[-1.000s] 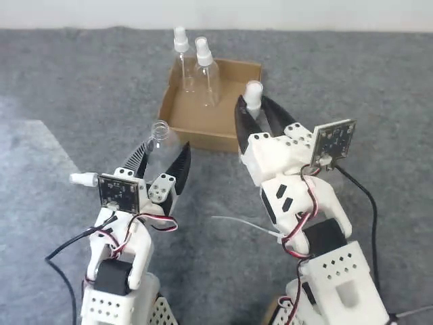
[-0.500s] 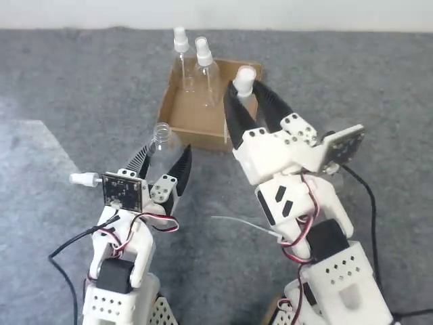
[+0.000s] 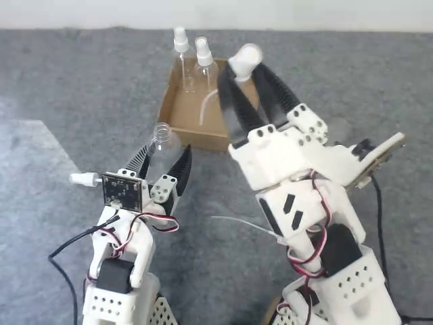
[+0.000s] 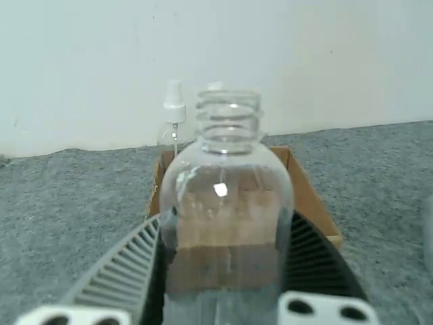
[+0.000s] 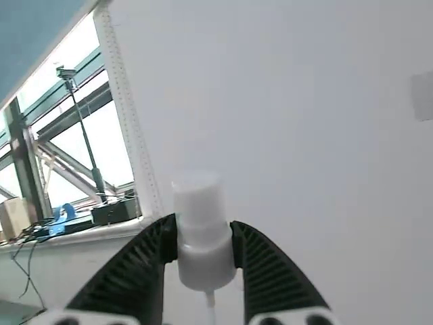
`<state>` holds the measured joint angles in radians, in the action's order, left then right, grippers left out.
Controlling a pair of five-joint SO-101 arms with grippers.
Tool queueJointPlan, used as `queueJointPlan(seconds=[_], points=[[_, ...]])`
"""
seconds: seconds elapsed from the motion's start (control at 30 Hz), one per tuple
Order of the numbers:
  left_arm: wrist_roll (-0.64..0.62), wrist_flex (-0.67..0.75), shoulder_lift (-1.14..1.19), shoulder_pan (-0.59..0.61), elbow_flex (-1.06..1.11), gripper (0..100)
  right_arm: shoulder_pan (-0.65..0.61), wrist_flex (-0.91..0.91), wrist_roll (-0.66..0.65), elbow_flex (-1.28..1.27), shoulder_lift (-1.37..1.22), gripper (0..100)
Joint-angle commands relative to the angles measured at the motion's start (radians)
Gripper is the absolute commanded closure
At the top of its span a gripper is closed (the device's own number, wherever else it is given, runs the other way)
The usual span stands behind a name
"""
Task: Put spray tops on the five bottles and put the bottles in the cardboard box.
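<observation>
My left gripper [image 3: 162,153] is shut on a clear open-necked bottle [image 3: 161,135], held upright just in front of the cardboard box [image 3: 177,125]. In the left wrist view the bottle [image 4: 226,203] stands between the ribbed fingers [image 4: 122,271], with the box [image 4: 308,196] behind it. My right gripper [image 3: 245,73] is raised over the box and shut on a white spray top [image 3: 245,57] whose thin tube [image 3: 206,108] hangs down. In the right wrist view the spray top [image 5: 201,230] sits between the black fingers against a white wall. Two capped bottles [image 3: 181,61] [image 3: 205,71] stand in the box's far corner.
A loose white spray top [image 3: 81,179] lies on the grey carpet left of the left arm. A thin tube [image 3: 240,225] lies between the two arm bases. A capped bottle [image 4: 174,115] shows behind the held one in the left wrist view.
The right arm has lifted and tilted upward with the spray top, carrying it back and left over the box. The left arm and its bottle have stayed put.
</observation>
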<state>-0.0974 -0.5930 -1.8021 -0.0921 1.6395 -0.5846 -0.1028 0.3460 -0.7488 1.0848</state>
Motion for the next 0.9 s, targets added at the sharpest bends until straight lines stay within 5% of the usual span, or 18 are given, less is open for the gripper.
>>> queueJointPlan(seconds=[0.0,0.87], points=[[-0.006,0.023,-0.021,-0.003,-0.007,88,-0.085,0.002,0.011,0.078,0.022,99.0],[-0.005,0.026,-0.021,-0.005,0.005,88,-0.140,-0.012,0.011,0.304,-0.386,99.1]])
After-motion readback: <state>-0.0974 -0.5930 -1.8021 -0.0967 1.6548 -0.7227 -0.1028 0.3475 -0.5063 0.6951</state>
